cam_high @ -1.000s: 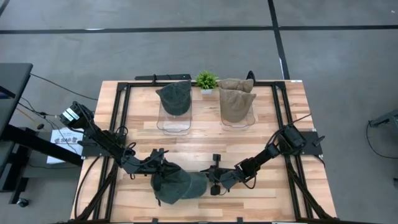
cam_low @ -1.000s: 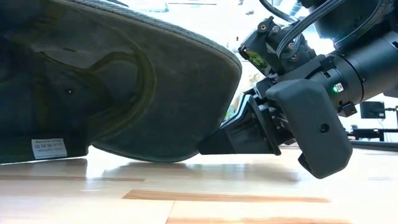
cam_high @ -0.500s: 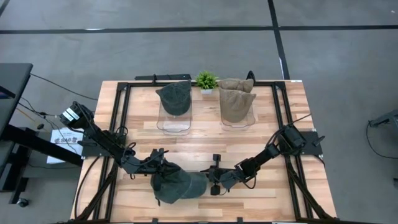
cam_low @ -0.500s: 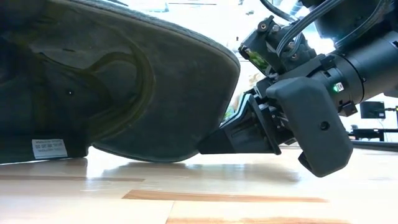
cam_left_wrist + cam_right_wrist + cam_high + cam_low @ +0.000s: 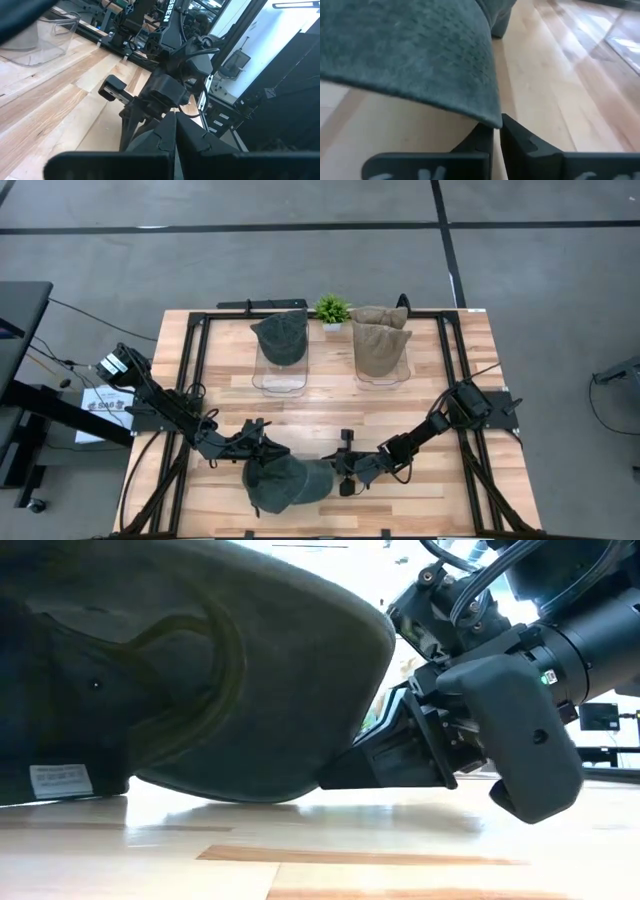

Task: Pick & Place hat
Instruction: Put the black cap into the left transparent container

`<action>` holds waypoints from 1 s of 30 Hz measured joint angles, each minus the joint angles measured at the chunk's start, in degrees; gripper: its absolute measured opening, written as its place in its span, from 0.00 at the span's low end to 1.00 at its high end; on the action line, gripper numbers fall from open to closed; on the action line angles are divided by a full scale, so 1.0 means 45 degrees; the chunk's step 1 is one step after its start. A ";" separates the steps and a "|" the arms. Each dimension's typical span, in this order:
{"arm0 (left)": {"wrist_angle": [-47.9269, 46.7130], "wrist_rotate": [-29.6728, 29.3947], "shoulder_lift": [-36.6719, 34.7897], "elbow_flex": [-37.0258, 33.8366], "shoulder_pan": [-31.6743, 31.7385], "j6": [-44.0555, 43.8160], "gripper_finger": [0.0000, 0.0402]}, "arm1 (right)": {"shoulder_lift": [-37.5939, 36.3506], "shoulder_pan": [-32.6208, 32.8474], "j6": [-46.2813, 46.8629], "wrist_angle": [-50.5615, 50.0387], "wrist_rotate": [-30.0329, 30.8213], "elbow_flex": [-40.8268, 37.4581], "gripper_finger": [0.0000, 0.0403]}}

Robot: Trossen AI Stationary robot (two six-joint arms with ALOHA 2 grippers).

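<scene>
- High view: dark green hat [image 5: 285, 482] lies at the near edge of the wooden table [image 5: 330, 405]. Left gripper [image 5: 252, 461] sits at its crown side, right gripper [image 5: 337, 477] at its brim tip.
- Only the high view shows the whole far row: second green hat [image 5: 280, 338] on a clear stand [image 5: 280, 378], tan hat [image 5: 381, 345] on another, small plant [image 5: 332, 308] between them.
- Low view: hat [image 5: 190, 670] fills the left side, brim raised off the table, right gripper [image 5: 345, 772] pinching the brim edge. White tag [image 5: 58, 780] inside the hat seen only here.
- Right wrist view: fingers [image 5: 520, 142] pressed together on the brim corner [image 5: 492, 117], confirms the pinch.
- Left wrist view: own fingers [image 5: 197, 140] pressed together; whether they pinch hat fabric is hard to make out. Right arm [image 5: 170, 90] visible beyond.
- Hat crown is cut off in the low view.
</scene>
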 joint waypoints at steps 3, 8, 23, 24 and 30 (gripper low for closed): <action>-0.0005 0.0000 0.0000 0.0005 0.0000 0.0000 0.02 | 0.0000 0.0007 -0.0017 0.0087 -0.0221 0.0000 0.02; -0.0005 0.0000 0.0000 0.0002 0.0000 0.0000 0.02 | 0.0000 -0.0015 0.0060 0.0164 -0.0471 0.0000 0.02; 0.0000 0.0000 0.0000 0.0000 0.0000 0.0000 0.02 | -0.0036 -0.0419 0.1789 -0.0034 -0.0368 0.0000 0.01; 0.0004 0.0000 0.0000 0.0000 -0.0011 0.0000 0.02 | -0.0108 -0.0443 0.1927 -0.0237 -0.0225 0.0000 0.01; 0.0092 -0.0013 0.0000 0.0288 -0.0282 0.0293 0.02 | -0.1098 -0.0352 0.2290 -0.1472 0.1104 -0.0546 0.01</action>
